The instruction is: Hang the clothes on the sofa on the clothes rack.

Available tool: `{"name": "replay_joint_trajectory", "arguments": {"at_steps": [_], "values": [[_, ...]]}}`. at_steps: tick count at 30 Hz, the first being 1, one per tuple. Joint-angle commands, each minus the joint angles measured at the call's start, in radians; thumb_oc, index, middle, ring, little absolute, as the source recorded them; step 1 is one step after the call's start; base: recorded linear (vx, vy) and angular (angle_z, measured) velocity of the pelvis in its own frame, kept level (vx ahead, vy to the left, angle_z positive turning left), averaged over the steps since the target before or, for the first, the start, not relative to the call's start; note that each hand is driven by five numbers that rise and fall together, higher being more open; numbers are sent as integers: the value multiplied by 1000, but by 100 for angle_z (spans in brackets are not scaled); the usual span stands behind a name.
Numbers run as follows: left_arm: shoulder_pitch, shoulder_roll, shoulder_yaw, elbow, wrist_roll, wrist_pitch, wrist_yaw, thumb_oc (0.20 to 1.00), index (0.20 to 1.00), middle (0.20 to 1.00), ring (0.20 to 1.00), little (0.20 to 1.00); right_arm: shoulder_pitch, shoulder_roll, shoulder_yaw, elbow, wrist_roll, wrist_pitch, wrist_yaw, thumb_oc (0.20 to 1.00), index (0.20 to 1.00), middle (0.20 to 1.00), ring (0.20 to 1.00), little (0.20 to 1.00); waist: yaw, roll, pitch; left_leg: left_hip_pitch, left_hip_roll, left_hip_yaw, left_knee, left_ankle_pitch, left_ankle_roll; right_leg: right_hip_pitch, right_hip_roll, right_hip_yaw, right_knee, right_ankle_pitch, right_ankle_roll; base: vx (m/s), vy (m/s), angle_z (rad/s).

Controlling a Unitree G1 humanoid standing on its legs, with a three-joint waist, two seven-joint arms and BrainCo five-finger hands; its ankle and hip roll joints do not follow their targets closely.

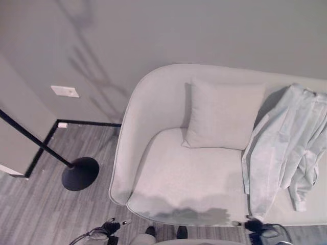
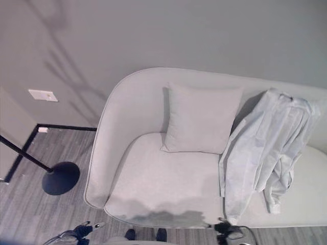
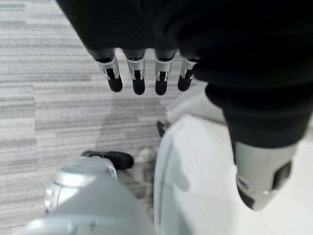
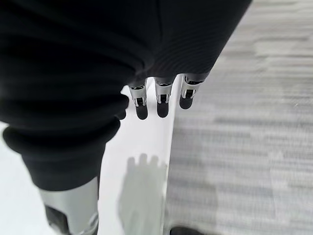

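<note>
At right of the frame I see the pale shirt (image 1: 284, 148) draped over the sofa (image 1: 173, 173) backrest and seat, beside the cushion (image 1: 222, 115) | clothes rack (image 1: 76, 172) base at lower left on the floor | left hand (image 3: 142, 78) released, fingers straight, holding nothing | right hand (image 4: 161, 100) also released, empty

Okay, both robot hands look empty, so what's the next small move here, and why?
Probably reach the right robot hand up toward the pale garment draped over the sofa back and seat on the robot's right. Both hands hang open and low near the sofa's front edge, the left robot hand holds nothing, and the garment lies untouched beside the cushion.
</note>
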Motion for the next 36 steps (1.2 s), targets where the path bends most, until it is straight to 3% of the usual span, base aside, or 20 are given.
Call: {"name": "replay_joint_trajectory", "arguments": {"at_steps": [1, 4, 7, 8, 9, 12, 14, 15, 16, 17, 21, 25, 27, 29, 30, 31, 32, 33, 35, 36], "values": [[-63, 15, 15, 46, -8, -3, 1, 1000, 1000, 1000, 1000, 1000, 1, -4, 4, 3, -6, -3, -1, 1000, 1000, 1000, 1000, 1000, 59, 67, 2, 33, 26, -40, -177, 118, 15, -19, -44, 25, 5, 24, 17, 62, -119, -73], [-74, 24, -4, 44, 5, 7, 6, 1000, 1000, 1000, 1000, 1000, -15, -1, 26, 10, -14, 8, 5, 1000, 1000, 1000, 1000, 1000, 75, 91, 7, 19, -76, -85, -203, 114, 27, -16, -8, 38, 5, 39, 21, 56, -70, -30], [-80, 24, -14, 63, 8, 5, 9, 1000, 1000, 1000, 1000, 1000, -36, 19, 42, 20, -20, 7, 12, 1000, 1000, 1000, 1000, 1000, 88, 94, -8, 18, -76, -120, -203, 105, 39, 17, -13, 51, 16, 29, 12, 57, 47, -53], [-80, 25, -17, 66, 10, 5, 7, 1000, 1000, 1000, 1000, 1000, -44, 23, 51, 12, -24, 3, 16, 1000, 1000, 1000, 1000, 1000, 90, 92, -10, 14, -77, -109, -203, 104, 40, 13, -19, 46, 63, 28, 13, 69, 189, -37], [-87, 33, -16, 62, 11, 6, 9, 1000, 1000, 1000, 1000, 1000, -73, 21, 79, -17, -27, 0, 25, 1000, 1000, 1000, 1000, 1000, 89, 120, 17, 14, -40, -100, -203, 114, 32, -60, 12, 60, 269, 21, 31, 37, 144, -41], [-92, 40, -18, 54, 16, 6, 14, 1000, 1000, 1000, 1000, 1000, -78, 22, 88, -38, -27, 0, 30, 1000, 1000, 1000, 1000, 1000, 88, 128, 28, 29, -15, -99, -203, 110, 19, -71, -8, 65, 297, 14, 21, 35, 6, -56], [-92, 45, -10, 39, 15, 5, 18, 1000, 1000, 1000, 1000, 1000, -86, 21, 89, -53, -26, 0, 29, 1000, 1000, 1000, 1000, 1000, 94, 120, 18, 36, 6, -98, -203, 92, 8, -51, -86, 54, 216, 13, 10, 104, -140, -24], [-91, 47, -9, 26, 13, 5, 18, 1000, 1000, 1000, 1000, 1000, -86, 22, 87, -60, -27, 1, 28, 1000, 1000, 1000, 1000, 1000, 98, 115, 5, 37, 19, -113, -203, 80, 6, -43, -155, 59, 124, 11, 6, 121, -154, -22], [-91, 47, -9, 26, 12, 6, 18, 1000, 1000, 1000, 1000, 1000, -86, 22, 87, -60, -27, 1, 28, 1000, 1000, 1000, 1000, 1000, 97, 115, 6, 39, 19, -114, -203, 80, 6, -40, -155, 57, 122, 11, 6, 162, -236, -2], [-86, 50, -11, 27, 10, 6, 23, 1000, 1000, 1000, 1000, 1000, -92, 22, 93, -65, -31, 4, 28, 1000, 1000, 1000, 1000, 1000, 93, 114, 1, 39, 36, -131, -203, 65, 4, -81, -221, 77, 35, 19, 15, 81, -129, 6], [-74, 53, 8, 27, -10, 4, 29, 1000, 1000, 1000, 1000, 1000, -99, 24, 114, -97, -36, 6, 37, 1000, 1000, 1000, 1000, 1000, 76, 110, 7, 60, 83, -164, -203, 54, -5, -147, -275, 144, 5, 35, 38, 107, -289, 21], [-82, 56, 11, 23, -15, 0, 30, 1000, 1000, 1000, 1000, 1000, -97, 18, 116, -122, -33, 7, 33, 1000, 1000, 1000, 1000, 1000, 61, 92, 20, 59, 136, -194, -203, 65, -15, -129, -271, 196, 33, 53, 51, 70, -441, 35], [-83, 62, 13, 27, -19, -4, 29, 1000, 1000, 1000, 1000, 1000, -94, 24, 113, -136, -35, 10, 38, 1000, 1000, 1000, 1000, 1000, 67, 71, 16, 49, 190, -181, -203, 75, -21, -110, -260, 158, 43, 47, 47, 92, -545, 53], [-72, 50, 39, 24, -23, -7, 15, 1000, 1000, 1000, 1000, 1000, -98, 18, 119, -135, -32, 3, 32, 1000, 1000, 1000, 1000, 1000, 68, 71, 7, 36, 250, -172, -203, 89, -17, -87, -209, 113, 45, 30, 40, 101, -508, 22], [-72, 50, 39, 24, -23, -7, 15, 1000, 1000, 1000, 1000, 1000, -98, 18, 119, -135, -32, 3, 32, 1000, 1000, 1000, 1000, 1000, 68, 71, 7, 37, 250, -172, -203, 89, -17, -86, -209, 113, 45, 30, 39, 93, -603, -15], [-62, 38, 52, 24, -31, -4, 16, 1000, 1000, 1000, 1000, 1000, -85, 9, 108, -142, -27, -3, 24, 1000, 1000, 1000, 1000, 1000, 64, 63, 8, 7, 282, -126, -203, 111, -7, -56, -169, 90, 31, 31, 40, 63, -718, 5], [-67, 30, 33, 7, -34, 0, 14, 1000, 1000, 1000, 1000, 1000, -64, -16, 69, -154, 1, -7, 2, 1000, 1000, 1000, 1000, 1000, 55, 45, 25, -23, 265, -31, -203, 130, -10, -29, -155, 47, 5, 30, 38, 69, -867, 62], [-71, 28, 24, -4, -30, -1, 10, 1000, 1000, 1000, 1000, 1000, -56, -26, 53, -152, 11, -9, -6, 1000, 1000, 1000, 1000, 1000, 45, 42, 29, -6, 250, 10, -203, 130, -15, -31, -139, 26, 5, 19, 34, 22, -542, 96], [-73, 27, 31, -11, -32, 0, 5, 1000, 1000, 1000, 1000, 1000, -54, -29, 46, -134, 11, -8, -9, 1000, 1000, 1000, 1000, 1000, 47, 46, 30, 15, 216, 9, -196, 127, -17, -29, -123, 17, 5, 8, 29, 37, -274, 66], [-68, 31, 41, -9, -29, -2, 3, 1000, 1000, 1000, 1000, 1000, -56, -27, 48, -119, -1, -6, -7, 1000, 1000, 1000, 1000, 1000, 62, 51, 18, 28, 139, -21, -190, 117, -10, -30, -95, 27, 5, 3, 21, 59, -265, 7]]}}
